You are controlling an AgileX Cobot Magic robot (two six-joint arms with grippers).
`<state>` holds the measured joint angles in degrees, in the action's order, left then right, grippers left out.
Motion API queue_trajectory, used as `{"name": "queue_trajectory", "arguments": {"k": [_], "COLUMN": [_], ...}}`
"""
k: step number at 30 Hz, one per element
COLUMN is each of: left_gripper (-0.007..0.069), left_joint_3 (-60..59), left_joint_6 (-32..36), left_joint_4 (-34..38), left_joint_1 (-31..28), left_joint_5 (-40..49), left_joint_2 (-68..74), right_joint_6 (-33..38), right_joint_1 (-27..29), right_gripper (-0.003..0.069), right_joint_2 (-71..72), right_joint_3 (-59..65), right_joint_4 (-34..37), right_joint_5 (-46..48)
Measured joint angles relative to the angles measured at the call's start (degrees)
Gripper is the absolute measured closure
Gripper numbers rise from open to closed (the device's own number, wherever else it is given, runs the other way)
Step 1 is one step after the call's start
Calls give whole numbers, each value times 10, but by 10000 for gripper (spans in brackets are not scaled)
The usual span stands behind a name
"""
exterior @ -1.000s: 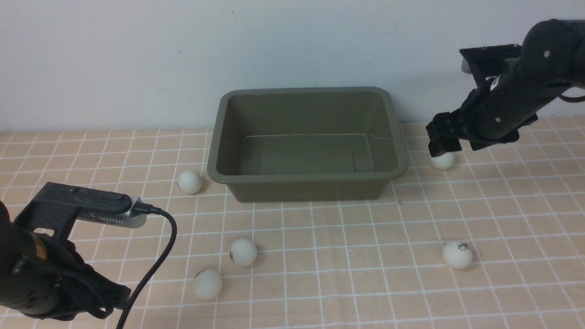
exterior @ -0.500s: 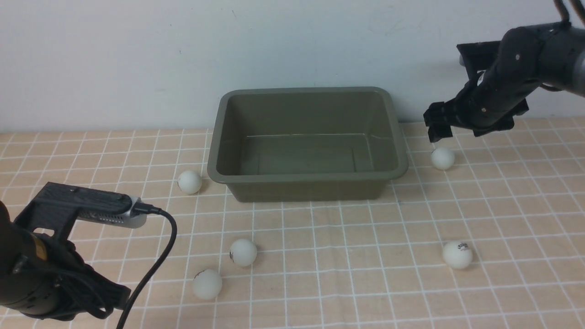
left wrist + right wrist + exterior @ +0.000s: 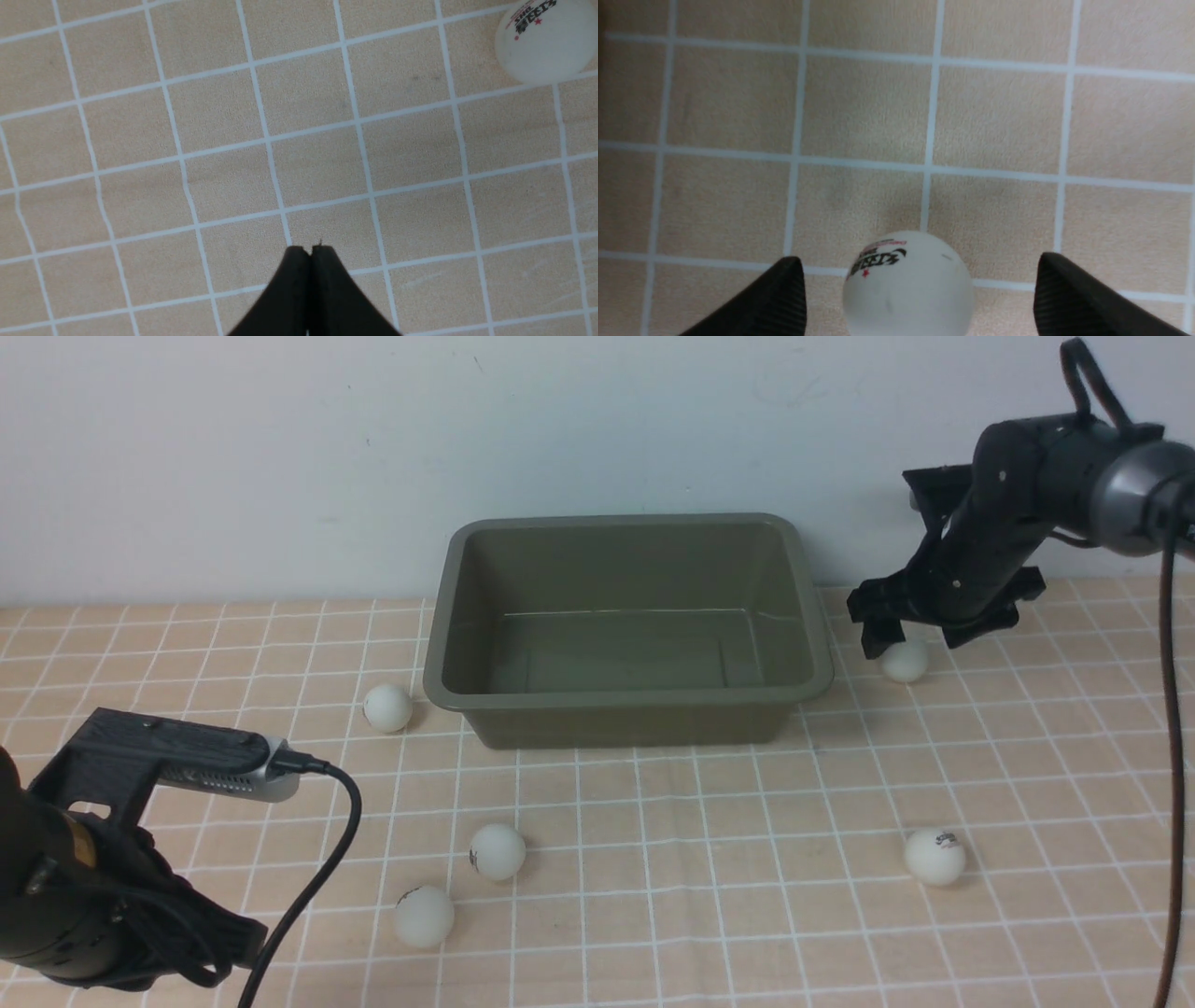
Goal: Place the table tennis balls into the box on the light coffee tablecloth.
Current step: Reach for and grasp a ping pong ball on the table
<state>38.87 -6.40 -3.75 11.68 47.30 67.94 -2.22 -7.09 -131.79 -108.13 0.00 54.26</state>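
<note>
swung left, my right gripper (image 3: 915,637) hung, jaws apart, over a ball (image 3: 904,661) near the tablecloth's (image 3: 709,859) far edge; closing looked next.

Matte black arms (image 3: 990,541), silver camera module (image 3: 233,780), black cable (image 3: 357,807), ribbed black right pincer fingers (image 3: 756,303)

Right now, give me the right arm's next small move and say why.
Probably close the right gripper on the table tennis ball. The open jaws straddle that ball with a clear gap on either side, and it lies on the light coffee tablecloth, outside the box.
</note>
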Motion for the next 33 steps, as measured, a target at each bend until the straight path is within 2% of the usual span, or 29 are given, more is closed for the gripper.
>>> {"name": "queue_trajectory", "arguments": {"k": [5,9,12,16,21,24,27,33], "left_gripper": [693,693,693,693,693,693,693,693], "left_joint_3": [0,0,0,0,0,0,0,0], "left_joint_6": [0,0,0,0,0,0,0,0], "left_joint_4": [0,0,0,0,0,0,0,1], "left_joint_1": [0,0,0,0,0,0,0,0], "left_joint_5": [0,0,0,0,0,0,0,0], "left_joint_2": [0,0,0,0,0,0,0,0], "right_joint_6": [2,2,2,2,2,2,2,22], "right_joint_1": [0,0,0,0,0,0,0,-17], "right_gripper": [83,147,295,295,295,295,295,295], "right_joint_2": [-20,-23,-23,-23,-25,-27,-26,1], "right_joint_3": [-3,-4,-5,-7,-48,-117,-174,-258], "right_joint_4": [0,0,0,0,0,0,7,150], "right_joint_5": [-1,-1,-1,10,93,154,162,168]}}
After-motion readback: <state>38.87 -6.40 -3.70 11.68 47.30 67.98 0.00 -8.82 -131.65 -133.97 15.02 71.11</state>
